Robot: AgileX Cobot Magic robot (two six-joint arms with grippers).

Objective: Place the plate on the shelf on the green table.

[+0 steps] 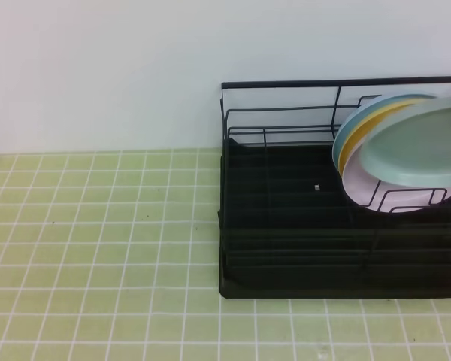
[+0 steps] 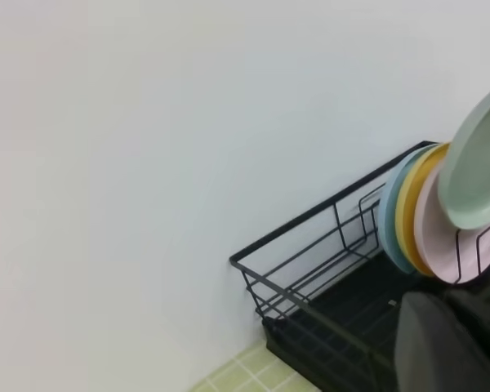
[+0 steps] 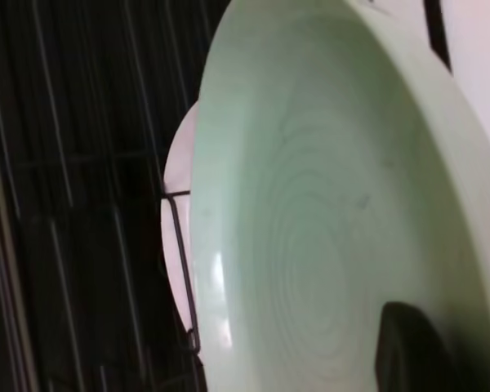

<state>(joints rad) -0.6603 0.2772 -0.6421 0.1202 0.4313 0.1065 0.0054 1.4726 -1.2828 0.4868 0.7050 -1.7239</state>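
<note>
- Right tool [image 3: 408, 347] is clamped on the mint plate [image 1: 417, 147]; only one dark finger shows in the right wrist view, pressed on the plate's inner face near the rim, and a dark tip shows at the plate's upper right edge in the high view.
- Left tool is in sight only at the bottom right of the left wrist view, dark and blurred; it is clenched and holds nothing that can be seen.
- Mint plate is lifted and tilted above the right end of the black wire rack [image 1: 286, 113], its face turned up and toward the front, overlapping a pink plate [image 1: 353, 184] that stands in the dividers.
- Behind the pink plate stand a yellow plate [image 2: 407, 208] and a blue plate [image 2: 389, 220], all leaning the same way.
- Rack sits on the green tiled worktop [image 1: 98, 226], whose left part looks bare.
- Step in hand, as I judge it: set the plate into the rack beside the others.
- To do it well: line the lower rim up with the slot between the wire loop [image 3: 180, 269] and the pink plate, then lower the plate in, standing, before letting go.
- Risk: dragging the rim across the pink plate could tip the row of plates.
</note>
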